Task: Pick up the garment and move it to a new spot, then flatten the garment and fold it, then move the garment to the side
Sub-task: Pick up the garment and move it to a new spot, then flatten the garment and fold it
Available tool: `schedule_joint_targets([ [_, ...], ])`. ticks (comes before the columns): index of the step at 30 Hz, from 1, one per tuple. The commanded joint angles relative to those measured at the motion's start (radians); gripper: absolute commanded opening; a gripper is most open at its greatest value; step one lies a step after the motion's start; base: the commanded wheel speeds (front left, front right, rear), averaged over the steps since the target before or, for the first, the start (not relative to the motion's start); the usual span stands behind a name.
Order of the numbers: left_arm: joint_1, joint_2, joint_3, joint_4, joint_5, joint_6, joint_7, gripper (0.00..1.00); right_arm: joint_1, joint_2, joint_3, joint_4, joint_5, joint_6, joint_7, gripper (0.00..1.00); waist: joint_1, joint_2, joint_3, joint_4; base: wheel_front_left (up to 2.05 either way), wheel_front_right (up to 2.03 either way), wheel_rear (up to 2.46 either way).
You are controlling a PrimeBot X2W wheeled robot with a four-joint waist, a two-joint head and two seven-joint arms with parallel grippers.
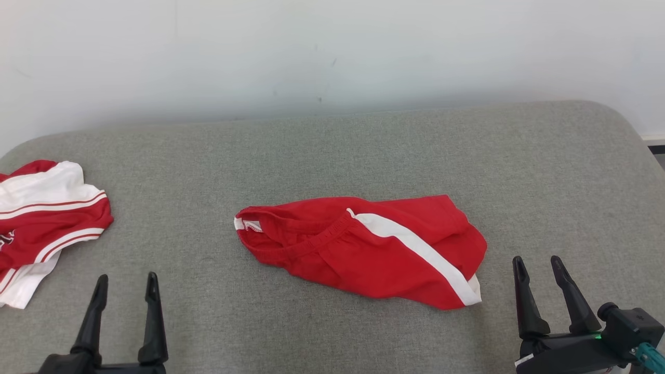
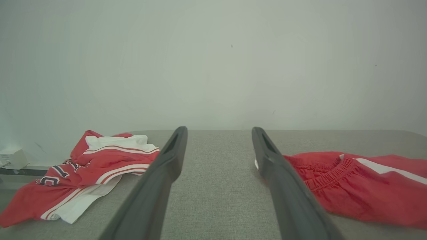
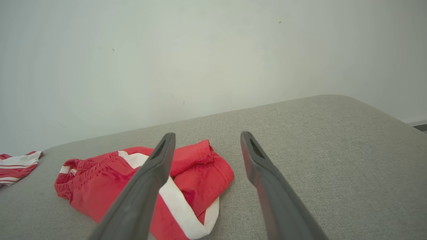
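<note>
Right now the red shorts (image 1: pixel 363 249) with a white side stripe lie crumpled in the middle of the grey cushion (image 1: pixel 332 145), with nothing touching them. The left gripper (image 1: pixel 126 279) hovers near the front edge, its fingers spread apart and empty. The right gripper (image 1: pixel 536 259) sits near the shorts' striped end, fingers likewise apart. A red and white jersey (image 1: pixel 47 218) lies well off to the left.

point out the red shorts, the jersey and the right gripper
red shorts (image 1: pixel 332 254): head view, on the red cloth left of the white stripe
jersey (image 1: pixel 62 221): head view, on the red band between white stripes
right gripper (image 1: pixel 536 259): head view, midway between its two open fingertips
</note>
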Motion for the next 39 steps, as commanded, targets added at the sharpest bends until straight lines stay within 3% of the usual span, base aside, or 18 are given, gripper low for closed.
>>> schedule_joint_targets([
  [1,0.012,-0.007,0.0,0.002,0.01,-0.007,-0.001,1.0,0.014,-0.005,-0.002,-0.009,-0.009,-0.002,0.005,1.0,0.0001,0.0,-0.004,0.001,0.0,0.0,0.0],
  [12,0.021,-0.011,-0.011,0.049,0.031,-0.04,-0.001,1.0,0.048,-0.007,-0.001,-0.039,-0.022,-0.002,0.027,1.0,0.0001,0.0,-0.013,-0.003,0.0,0.0,0.0],
  [31,0.011,-0.033,-0.008,0.078,0.016,-0.048,-0.001,1.0,0.047,0.004,-0.001,-0.053,-0.024,-0.002,0.037,1.0,0.0001,0.0,-0.001,-0.013,0.0,0.0,0.0],
  [39,-0.104,-0.045,-0.084,0.125,0.04,-0.085,-0.001,1.0,0.028,0.01,0.007,-0.044,-0.013,-0.002,0.024,1.0,0.0001,0.0,0.034,-0.064,0.0,0.0,0.0],
])
